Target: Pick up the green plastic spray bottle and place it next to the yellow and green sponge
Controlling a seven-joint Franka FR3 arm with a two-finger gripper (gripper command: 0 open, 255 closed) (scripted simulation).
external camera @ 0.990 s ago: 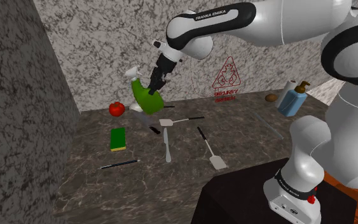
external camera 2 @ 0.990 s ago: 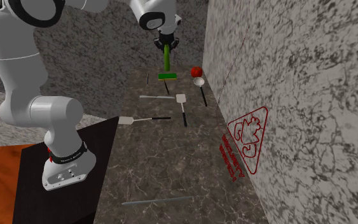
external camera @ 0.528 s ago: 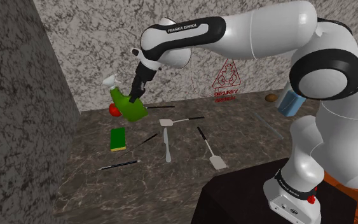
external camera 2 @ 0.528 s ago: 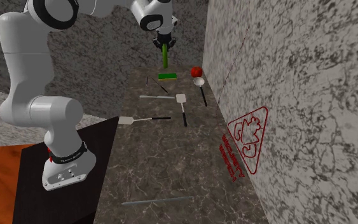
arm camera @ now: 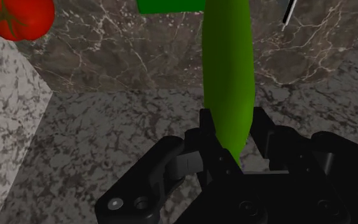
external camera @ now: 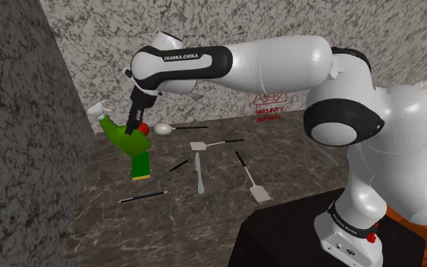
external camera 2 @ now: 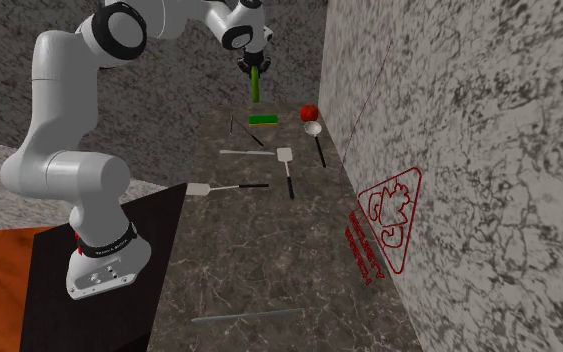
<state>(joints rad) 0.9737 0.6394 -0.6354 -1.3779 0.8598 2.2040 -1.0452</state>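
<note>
The green spray bottle, with a white nozzle, hangs tilted in the air with my gripper shut on its body. It sits just above and to the shoulder view's left of the yellow and green sponge, which lies flat on the dark marble counter. In the second exterior view the gripper holds the bottle above the sponge. Seen from the wrist, the bottle is clasped between both fingers, and the sponge's green edge lies beyond it.
A red tomato sits close to the wall corner behind the sponge. A spoon, two spatulas, a knife and a black stick lie across the counter. Marble walls close in on the shoulder view's left and back.
The arm has swung towards the shoulder view's left and lower, carrying the bottle from near the back wall to just above the sponge. The grip has stayed shut.
</note>
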